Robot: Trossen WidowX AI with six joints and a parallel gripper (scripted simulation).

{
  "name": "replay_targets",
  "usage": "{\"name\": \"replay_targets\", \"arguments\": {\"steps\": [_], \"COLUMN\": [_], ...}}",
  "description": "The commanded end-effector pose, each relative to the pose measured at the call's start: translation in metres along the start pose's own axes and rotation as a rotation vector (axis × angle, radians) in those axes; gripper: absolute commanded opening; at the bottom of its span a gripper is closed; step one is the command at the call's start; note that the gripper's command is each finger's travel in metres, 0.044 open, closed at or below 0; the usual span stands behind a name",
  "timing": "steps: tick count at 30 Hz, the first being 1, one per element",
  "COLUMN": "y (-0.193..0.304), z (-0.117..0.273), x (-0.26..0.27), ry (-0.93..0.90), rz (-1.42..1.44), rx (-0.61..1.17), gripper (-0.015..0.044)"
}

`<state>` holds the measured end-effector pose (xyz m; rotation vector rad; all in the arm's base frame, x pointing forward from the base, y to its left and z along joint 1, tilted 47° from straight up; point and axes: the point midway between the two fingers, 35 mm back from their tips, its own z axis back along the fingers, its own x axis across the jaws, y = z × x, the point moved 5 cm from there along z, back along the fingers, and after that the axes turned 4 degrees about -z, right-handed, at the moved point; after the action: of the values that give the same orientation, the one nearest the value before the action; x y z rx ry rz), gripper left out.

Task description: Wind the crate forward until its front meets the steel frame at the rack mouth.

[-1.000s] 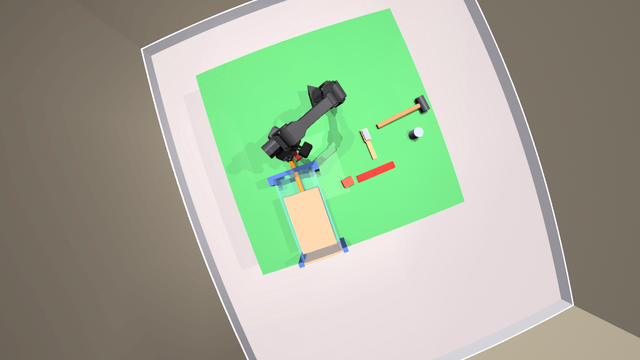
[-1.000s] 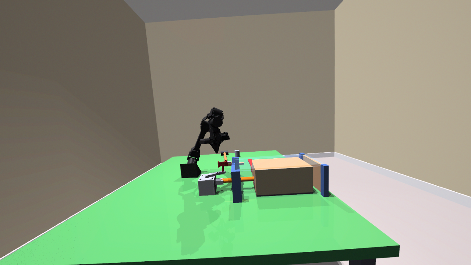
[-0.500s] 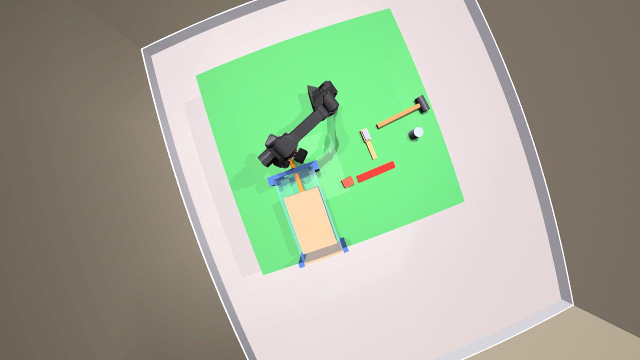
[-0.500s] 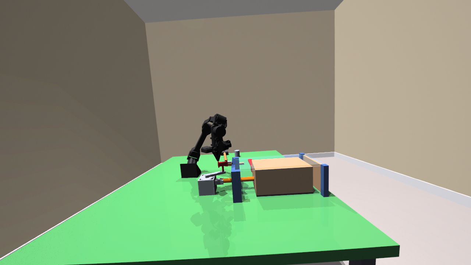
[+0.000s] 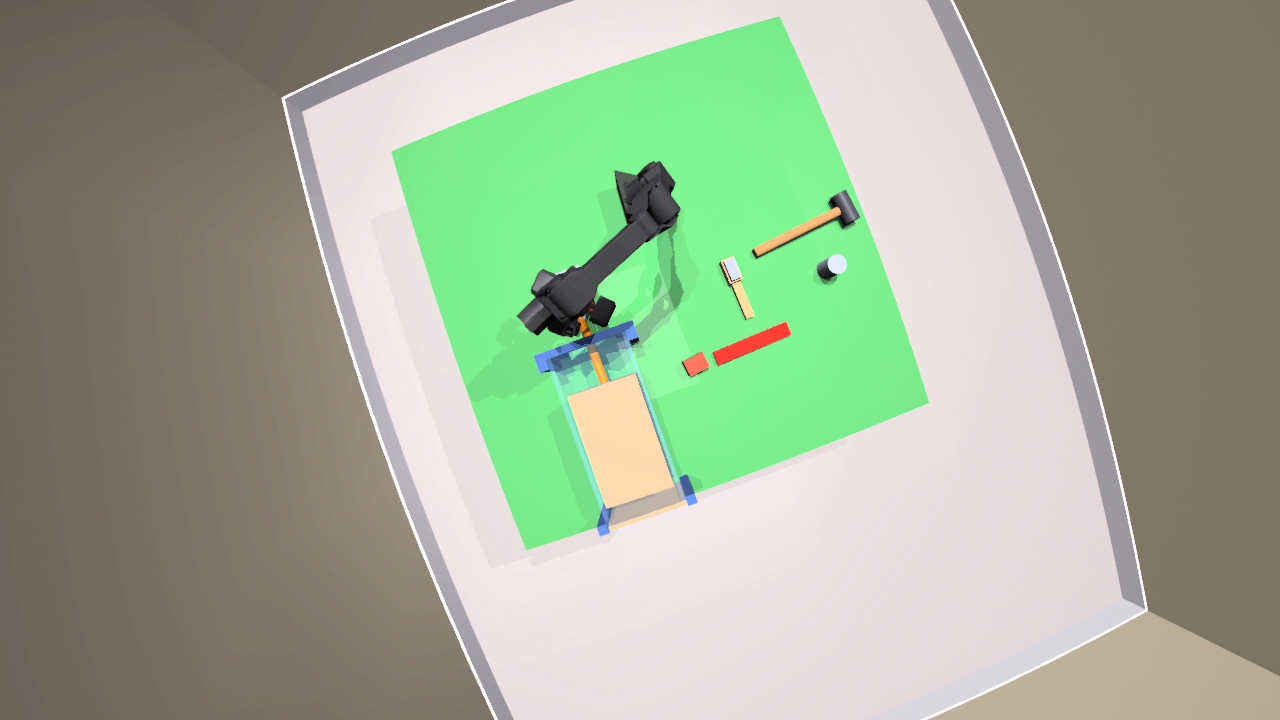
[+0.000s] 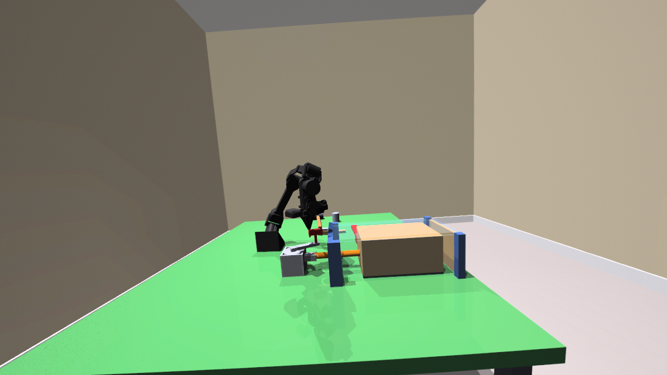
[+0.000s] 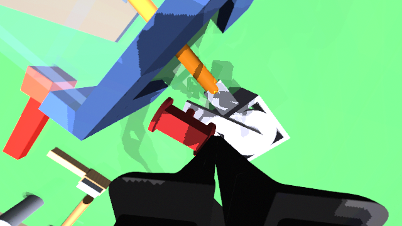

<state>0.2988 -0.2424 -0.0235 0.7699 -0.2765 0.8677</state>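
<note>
My gripper point(image 6: 309, 227) point(image 7: 215, 140) is shut with nothing between its fingertips, which are at the near end of the red grip point(image 6: 315, 232) point(image 7: 177, 127) of the winch handle. The handle's grey lever point(image 6: 304, 246) point(image 7: 251, 138) lies across the top of the grey winch point(image 6: 293, 263); the key is hidden. The orange strap point(image 5: 599, 365) point(image 6: 350, 253) point(image 7: 195, 67) runs from the winch through the blue frame point(image 5: 622, 330) point(image 6: 333, 265) point(image 7: 116, 75) to the tan crate point(image 5: 620, 440) point(image 6: 400, 254). The crate sits flat inside the clear panels, with a gap between its front and the frame.
Beside the cubby lie a salmon block point(image 5: 695, 363) and a red bar point(image 5: 751, 343). Farther off are a brush point(image 5: 741, 295), a mallet point(image 5: 796, 232) and a grey cylinder point(image 5: 836, 264). Blue rear posts point(image 5: 688, 489) point(image 6: 459, 255) stand behind the crate near the bench edge.
</note>
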Motion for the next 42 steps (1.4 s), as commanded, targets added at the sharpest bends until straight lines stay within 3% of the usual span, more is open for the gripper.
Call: {"name": "replay_targets", "arguments": {"steps": [1,18,25,31,42], "y": [0.003,0.026,0.030,0.030,0.023], "z": [0.000,-0.001,0.045,0.047,0.027], "x": [0.002,0.012,0.010,0.010,0.028], "ry": [-0.003,-0.004,-0.002,-0.002,-0.037], "rz": [-0.002,-0.003,-0.048,-0.050,-0.004], "rx": [-0.003,-0.001,-0.073,-0.076,-0.428], "gripper": [0.0000,0.0000,0.0000,0.0000,0.0289]}}
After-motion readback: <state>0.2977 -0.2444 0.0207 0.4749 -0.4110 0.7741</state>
